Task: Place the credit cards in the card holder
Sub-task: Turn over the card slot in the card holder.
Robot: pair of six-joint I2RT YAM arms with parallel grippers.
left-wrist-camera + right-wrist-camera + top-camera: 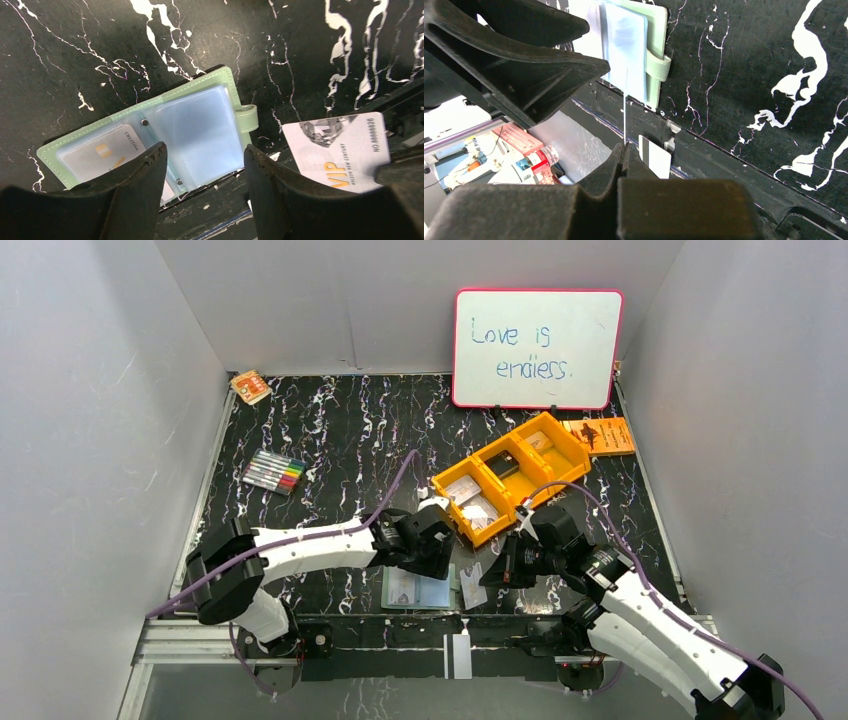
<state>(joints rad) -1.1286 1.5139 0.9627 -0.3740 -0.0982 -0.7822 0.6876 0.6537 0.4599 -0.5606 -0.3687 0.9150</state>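
Black marble veined with white covers the table (340,440), with grey walls around it and a whiteboard (537,348) at 1 o'clock. At 6 o'clock, by the near edge, the holder (195,125) lies open with its pockets up and a tucked card (107,152) in its left pocket. The left gripper (205,146) hangs over the holder, fingers partly apart and gripping nothing. At the holder's 3 o'clock the right gripper (624,147) is pinched tight on the VIP card (340,150), just beside the snap tab. A striped card (655,156) sits on the front rail at 6 o'clock. The tray (445,483) stands at 2 o'clock.
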